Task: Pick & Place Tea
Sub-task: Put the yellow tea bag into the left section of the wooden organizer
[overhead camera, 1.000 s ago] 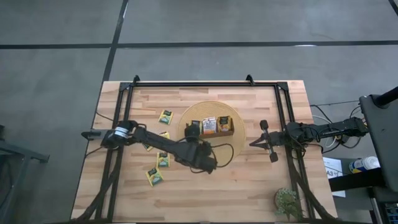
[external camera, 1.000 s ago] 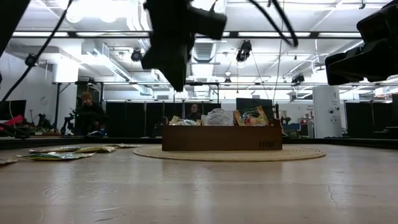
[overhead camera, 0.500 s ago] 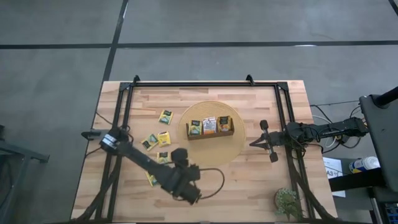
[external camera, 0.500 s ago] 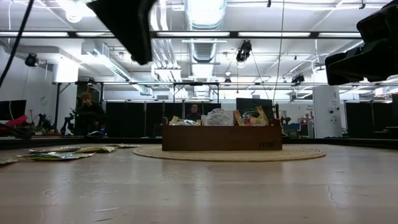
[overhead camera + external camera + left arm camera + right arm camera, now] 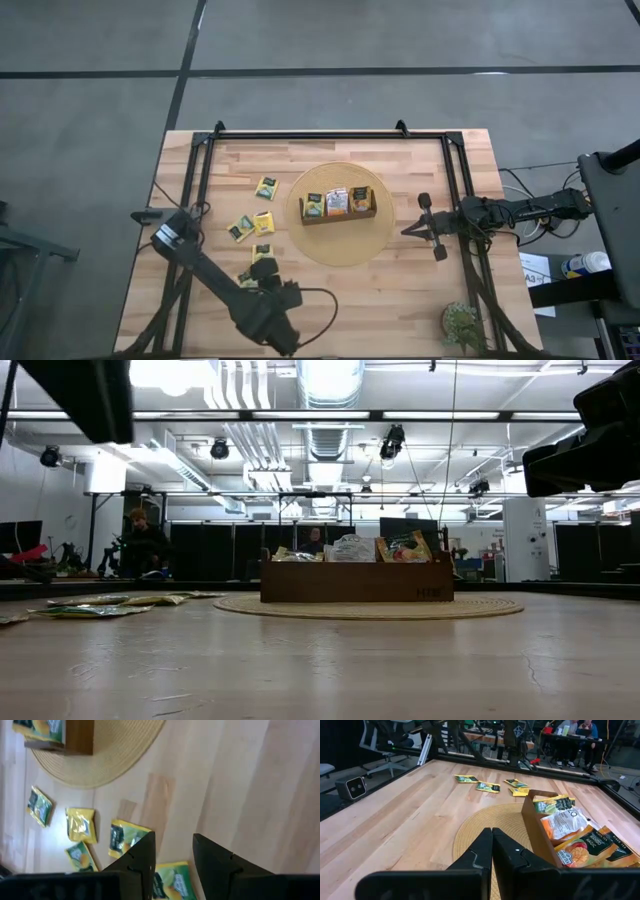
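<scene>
Tea packets (image 5: 264, 222) are lying loose on the table's left half; more are sitting in the tray (image 5: 338, 204) on the round mat (image 5: 340, 245). Left gripper (image 5: 173, 851) is hovering empty, fingers parted, over the near-left table. The nearest packet (image 5: 167, 881) is lying partly under its left finger, a second (image 5: 123, 837) just beyond, toward the mat. Neither has a long axis worth aligning to; both are squarish and flat. Right gripper (image 5: 492, 841) is waiting at the right edge, fingers pressed together, pointing at the tray, well apart from the loose tea. Left arm looks far nearer for the pick.
</scene>
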You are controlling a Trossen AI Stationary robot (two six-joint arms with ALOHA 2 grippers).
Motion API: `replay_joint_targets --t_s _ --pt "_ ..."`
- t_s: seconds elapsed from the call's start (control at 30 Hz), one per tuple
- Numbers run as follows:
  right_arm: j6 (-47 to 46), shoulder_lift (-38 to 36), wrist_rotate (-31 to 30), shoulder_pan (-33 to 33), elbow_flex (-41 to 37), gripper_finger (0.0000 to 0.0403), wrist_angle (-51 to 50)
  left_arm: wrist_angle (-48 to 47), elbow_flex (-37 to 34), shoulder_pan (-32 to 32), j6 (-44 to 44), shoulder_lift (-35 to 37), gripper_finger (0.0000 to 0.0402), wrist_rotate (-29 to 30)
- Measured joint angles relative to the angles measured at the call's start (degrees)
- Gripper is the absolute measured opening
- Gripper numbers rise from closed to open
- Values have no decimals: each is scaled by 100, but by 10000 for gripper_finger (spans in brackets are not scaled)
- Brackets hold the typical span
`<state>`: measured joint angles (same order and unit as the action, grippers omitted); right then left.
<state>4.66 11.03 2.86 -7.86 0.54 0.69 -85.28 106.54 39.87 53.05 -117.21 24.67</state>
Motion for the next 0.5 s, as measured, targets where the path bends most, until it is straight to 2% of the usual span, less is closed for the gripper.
replay_joint_targets --t_s 0.23,0.5 --pt "-8 0 0 0 0 9 -1 -21 -233 237 518 4 124 -28" --pt "-6 0 0 0 0 9 0 18 -941 337 997 24 124 -360"
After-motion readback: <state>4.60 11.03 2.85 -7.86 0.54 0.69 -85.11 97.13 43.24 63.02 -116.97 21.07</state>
